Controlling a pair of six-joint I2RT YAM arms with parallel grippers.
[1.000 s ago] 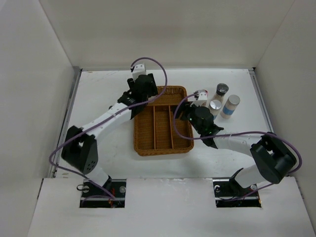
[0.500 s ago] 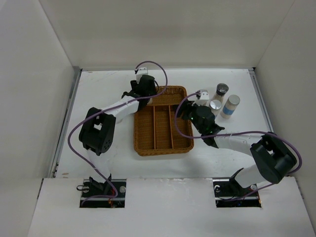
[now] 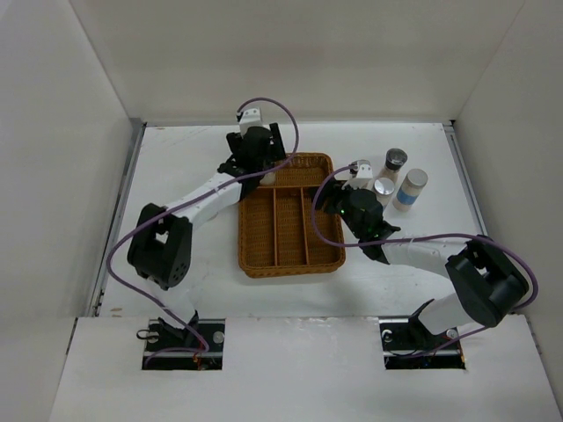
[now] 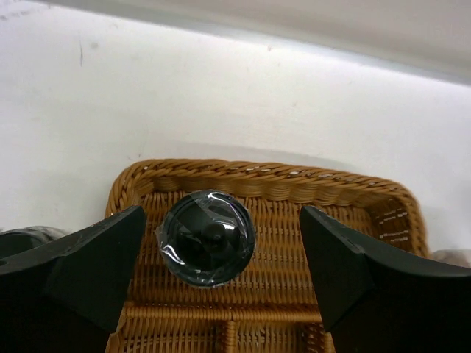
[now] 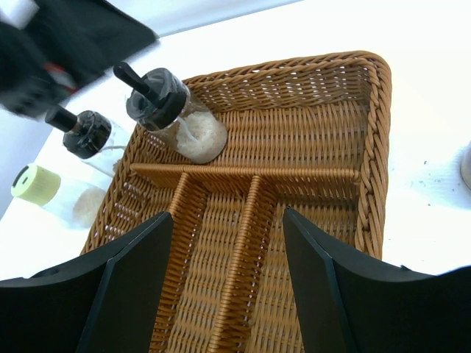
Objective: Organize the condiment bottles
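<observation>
A dark-capped bottle (image 4: 208, 237) stands in the far cross compartment of the wicker tray (image 3: 255, 255). It also shows in the right wrist view (image 5: 173, 118). My left gripper (image 3: 258, 163) hangs over it, open (image 4: 221, 268), with a finger on each side and not touching. My right gripper (image 3: 331, 204) is open and empty (image 5: 228, 257) over the tray's right compartments. A second dark-capped bottle (image 5: 88, 136) and a yellow-capped bottle (image 5: 40, 187) stand outside the tray's left side. A dark-capped bottle (image 3: 395, 160) and two silver-capped bottles (image 3: 383, 187) (image 3: 411, 189) stand right of the tray. The pink-capped bottle is hidden.
The tray has one cross compartment at the far end and three long ones (image 5: 243, 243) running towards me. White walls close in the table on three sides. My left arm (image 3: 202, 198) lies across the table left of the tray.
My left arm's elbow has swung about while its gripper stayed over the tray's far left corner. My right arm has hardly moved.
</observation>
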